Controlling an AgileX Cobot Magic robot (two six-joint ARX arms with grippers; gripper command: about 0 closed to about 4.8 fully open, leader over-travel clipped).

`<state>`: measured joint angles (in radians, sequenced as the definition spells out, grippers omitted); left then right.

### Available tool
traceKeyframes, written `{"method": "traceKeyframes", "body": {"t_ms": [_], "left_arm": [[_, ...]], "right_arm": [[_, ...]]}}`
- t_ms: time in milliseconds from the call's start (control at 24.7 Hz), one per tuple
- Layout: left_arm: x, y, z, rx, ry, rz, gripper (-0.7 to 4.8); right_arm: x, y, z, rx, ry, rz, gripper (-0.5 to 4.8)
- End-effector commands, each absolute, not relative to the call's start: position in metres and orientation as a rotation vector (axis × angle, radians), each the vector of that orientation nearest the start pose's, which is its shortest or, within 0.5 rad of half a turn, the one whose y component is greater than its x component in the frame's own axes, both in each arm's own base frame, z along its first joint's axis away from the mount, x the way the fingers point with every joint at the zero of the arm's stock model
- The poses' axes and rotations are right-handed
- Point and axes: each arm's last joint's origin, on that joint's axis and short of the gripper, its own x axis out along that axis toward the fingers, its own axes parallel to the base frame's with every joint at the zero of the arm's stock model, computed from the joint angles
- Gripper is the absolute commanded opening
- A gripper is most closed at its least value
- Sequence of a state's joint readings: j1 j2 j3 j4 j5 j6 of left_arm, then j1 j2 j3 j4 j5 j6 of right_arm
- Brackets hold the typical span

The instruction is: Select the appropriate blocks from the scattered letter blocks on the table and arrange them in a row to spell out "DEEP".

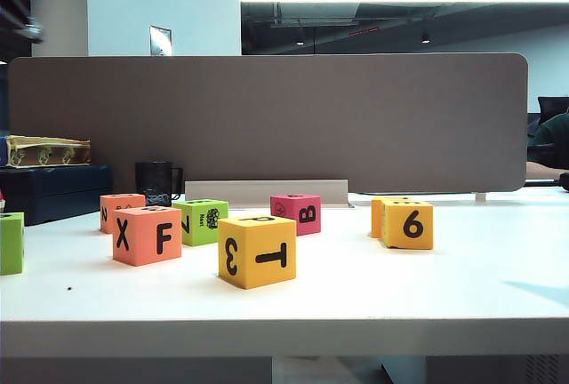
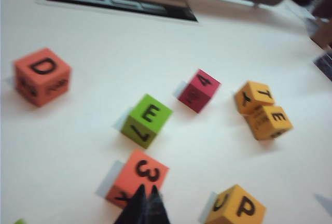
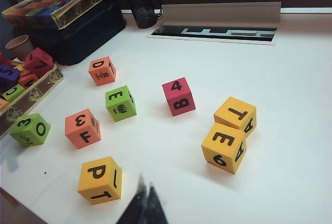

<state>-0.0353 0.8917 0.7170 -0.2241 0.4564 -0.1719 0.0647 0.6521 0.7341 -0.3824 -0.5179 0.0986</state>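
Note:
On the white table (image 1: 444, 295) lie the scattered letter blocks. The coral D cube (image 2: 41, 76) (image 3: 101, 70) sits farthest back. The green E cube (image 2: 147, 120) (image 3: 120, 102) (image 1: 200, 221) is near the middle. The yellow E cube with 6 (image 3: 224, 147) (image 1: 408, 224) touches a yellow T cube (image 3: 235, 114). The yellow P cube (image 3: 100, 180) (image 2: 236, 206) (image 1: 257, 251) is nearest the front. My left gripper (image 2: 147, 190) is shut and empty, its tips high above the table, well away from the coral X/F cube (image 2: 137, 177). My right gripper (image 3: 146, 186) is shut and empty, high above the table.
A pink B cube (image 3: 178, 96) stands between the green and yellow cubes, and a green cube (image 3: 30, 129) near the left edge. A tray of spare blocks (image 3: 31, 86), a dark box (image 3: 78, 37), a black mug (image 3: 144, 9) and a grey partition (image 1: 267, 117) border the back.

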Motion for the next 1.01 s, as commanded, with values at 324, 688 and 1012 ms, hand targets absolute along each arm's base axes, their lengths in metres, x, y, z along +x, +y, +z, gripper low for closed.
{"method": "traceKeyframes", "body": {"t_ms": [324, 688, 1012], "left_arm": [[0.212, -0.071, 0.281, -0.104, 0.523, -0.638, -0.06], [0.223, -0.127, 0.264, 0.029, 0.657, -0.779, -0.06], [0.241, -0.162, 0.27, 0.138, 0.815, -0.827, -0.03]], "right_arm": [[0.137, 0.025, 0.319, 0.148, 0.309, 0.557, -0.02], [0.135, 0.026, 0.312, 0.117, 0.366, 0.563, -0.02], [0.132, 0.025, 0.306, 0.132, 0.441, 0.56, -0.02]]}}
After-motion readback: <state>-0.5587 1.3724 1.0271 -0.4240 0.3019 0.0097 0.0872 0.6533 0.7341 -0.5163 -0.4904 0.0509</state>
